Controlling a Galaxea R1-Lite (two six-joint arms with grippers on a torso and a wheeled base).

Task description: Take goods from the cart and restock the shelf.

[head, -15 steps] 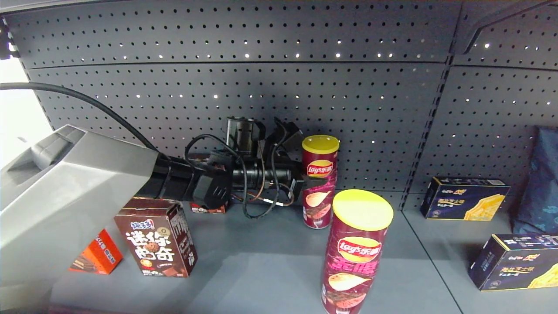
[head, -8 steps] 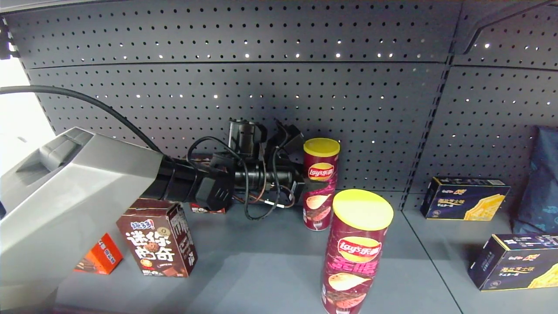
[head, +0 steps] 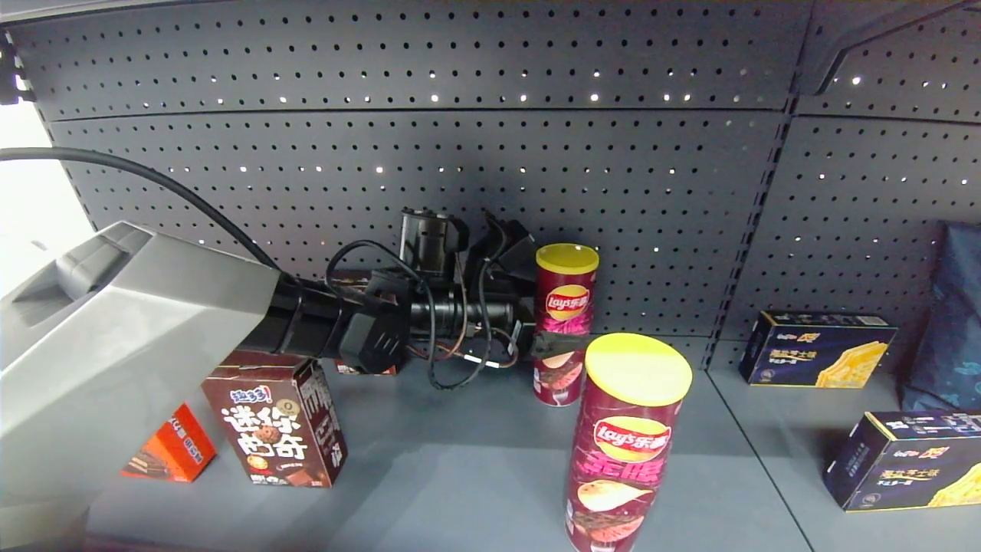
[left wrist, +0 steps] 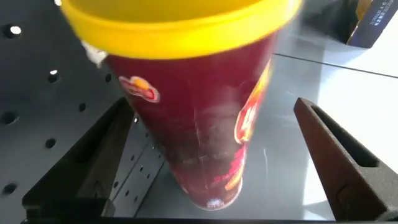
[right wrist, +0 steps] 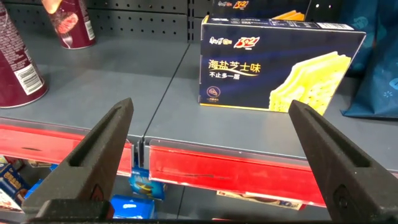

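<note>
A maroon chips can with a yellow lid stands upright on the grey shelf, close to the pegboard back wall. My left gripper reaches in from the left at the can's lower half. In the left wrist view the can stands between the fingers of this gripper, which is open; one finger is clearly apart from it. A second, same can stands nearer the shelf's front. My right gripper is open and holds nothing, in front of the shelf's edge.
A brown cookie box and an orange box stand at the shelf's left. Navy cracker boxes and a blue bag are on the right. A red price strip lines the front edge.
The back can has come down slightly and a little to the right, and now rests on the shelf. My left gripper sits lower on it than before.
</note>
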